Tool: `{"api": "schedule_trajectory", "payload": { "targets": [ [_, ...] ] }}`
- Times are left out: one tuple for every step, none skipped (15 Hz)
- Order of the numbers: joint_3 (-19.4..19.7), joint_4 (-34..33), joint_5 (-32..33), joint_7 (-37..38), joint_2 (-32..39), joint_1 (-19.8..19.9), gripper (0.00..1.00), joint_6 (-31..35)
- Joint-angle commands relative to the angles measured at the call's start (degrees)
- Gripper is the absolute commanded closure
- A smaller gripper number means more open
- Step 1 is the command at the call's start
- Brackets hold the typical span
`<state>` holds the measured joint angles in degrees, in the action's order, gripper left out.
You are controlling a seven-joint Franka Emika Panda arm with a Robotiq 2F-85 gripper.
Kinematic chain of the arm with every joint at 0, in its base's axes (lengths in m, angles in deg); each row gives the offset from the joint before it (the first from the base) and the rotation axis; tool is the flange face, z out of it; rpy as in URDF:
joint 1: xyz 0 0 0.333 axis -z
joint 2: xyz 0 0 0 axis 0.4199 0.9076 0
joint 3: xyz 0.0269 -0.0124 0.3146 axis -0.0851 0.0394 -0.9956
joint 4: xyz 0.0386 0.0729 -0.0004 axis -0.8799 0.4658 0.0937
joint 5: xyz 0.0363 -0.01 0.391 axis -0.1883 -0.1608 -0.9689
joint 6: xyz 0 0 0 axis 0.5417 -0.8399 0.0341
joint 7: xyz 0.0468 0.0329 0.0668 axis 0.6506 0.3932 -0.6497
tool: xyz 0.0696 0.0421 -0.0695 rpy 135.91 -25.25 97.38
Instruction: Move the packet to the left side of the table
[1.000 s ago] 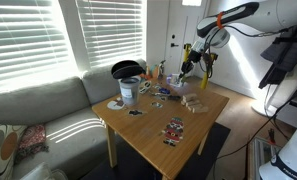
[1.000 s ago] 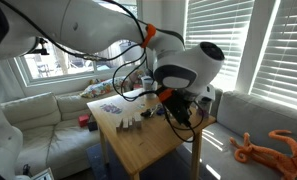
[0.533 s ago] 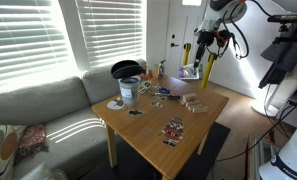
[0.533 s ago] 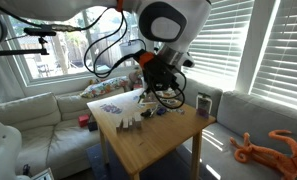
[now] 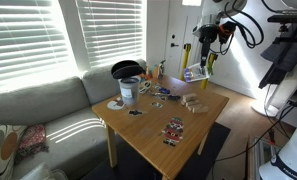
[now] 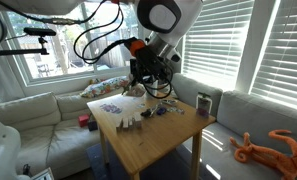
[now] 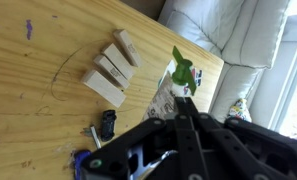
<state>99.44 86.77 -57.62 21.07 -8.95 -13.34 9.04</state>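
A flat piece with a red, dark and white print lies on the light-wood table [image 5: 148, 140] near its front end. It also shows at the far left end of the table [image 6: 163, 138] as a patterned flat piece [image 6: 110, 108]. My gripper [image 5: 201, 62] hangs high above the table's far right corner, well away from the flat piece. It also shows in an exterior view [image 6: 148, 86]. In the wrist view my gripper [image 7: 184, 92] has its fingers together, with the packet, a thin printed bag with a green clip, between them. The packet partly shows there.
Pale wooden blocks [image 5: 195, 103] [image 7: 110, 70] lie mid-table. A white bucket [image 5: 130, 91] with a dark bowl on top stands at the couch side. Small dark cards [image 5: 135, 111] lie about. A couch [image 5: 48, 115] flanks the table.
My arm has risen and swung toward the table's far right corner. The things on the table have not moved.
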Motion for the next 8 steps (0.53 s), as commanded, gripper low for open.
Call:
{"api": "schedule_trajectory", "payload": {
  "targets": [
    [-0.8, 0.5, -2.7, 7.1, 0.5, -1.0, 1.00, -0.9],
    [-1.4, 0.8, -4.5, 10.0, 0.5, -1.6, 1.00, -1.2],
    [-2.3, 0.5, -6.6, 12.3, 0.9, -2.5, 1.00, -2.9],
    [-3.0, 0.3, -8.4, 14.9, 1.2, -3.3, 1.00, -4.1],
    [-3.8, 0.3, -10.2, 17.6, 1.8, -3.9, 1.00, -5.0],
    [-4.5, 0.5, -11.7, 20.8, 2.5, -4.5, 1.00, -5.5],
    [-5.2, 1.2, -12.9, 24.0, 3.0, -5.1, 1.00, -5.8],
    [-5.9, 1.8, -13.5, 26.8, 3.2, -5.7, 1.00, -5.9]
  ]
}}
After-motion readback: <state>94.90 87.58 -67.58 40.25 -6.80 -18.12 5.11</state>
